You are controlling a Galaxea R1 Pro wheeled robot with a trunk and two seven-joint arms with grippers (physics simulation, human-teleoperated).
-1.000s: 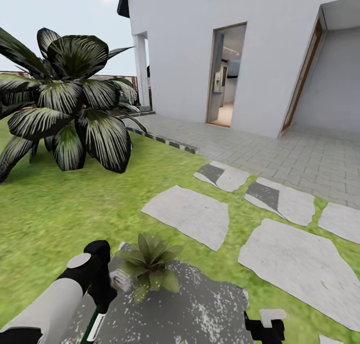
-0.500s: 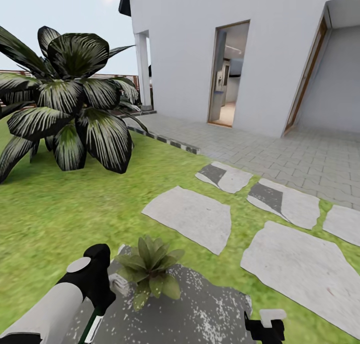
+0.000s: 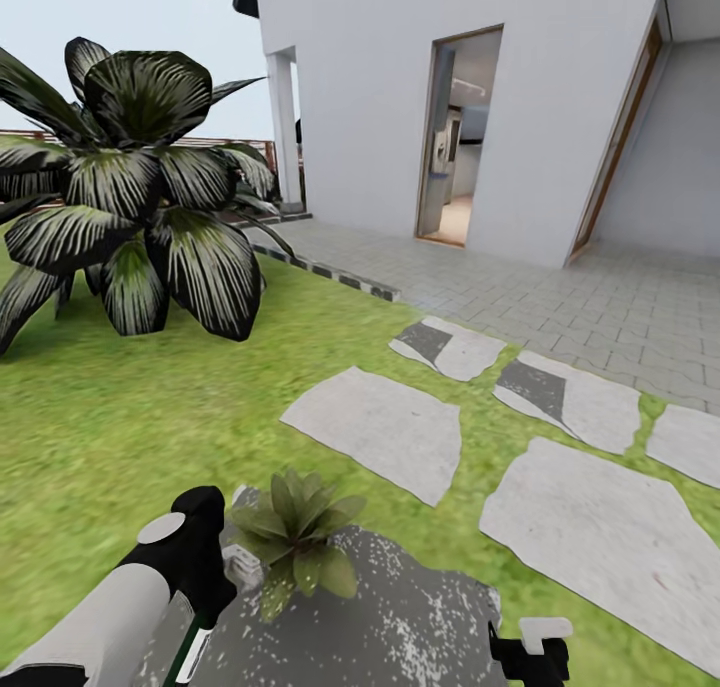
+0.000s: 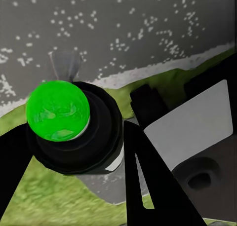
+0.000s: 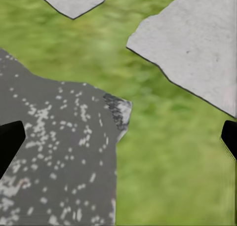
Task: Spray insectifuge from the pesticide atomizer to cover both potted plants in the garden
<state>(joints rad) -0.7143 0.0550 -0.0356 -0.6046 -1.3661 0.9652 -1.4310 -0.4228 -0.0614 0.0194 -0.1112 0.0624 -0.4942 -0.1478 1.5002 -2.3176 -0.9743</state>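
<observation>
The head camera looks forward and down across the lawn point(image 3: 110, 417) toward the white house point(image 3: 380, 97), taking in pale stepping stones point(image 3: 375, 429) and, close below, a dark speckled stone point(image 3: 400, 617). The left wrist camera sits well above the ground, facing the same speckled stone point(image 4: 123, 28) and its grassy edge. The right wrist camera looks down, sharing that speckled stone point(image 5: 54, 162), the grass point(image 5: 168, 152) and a pale stepping stone point(image 5: 197, 43).
</observation>
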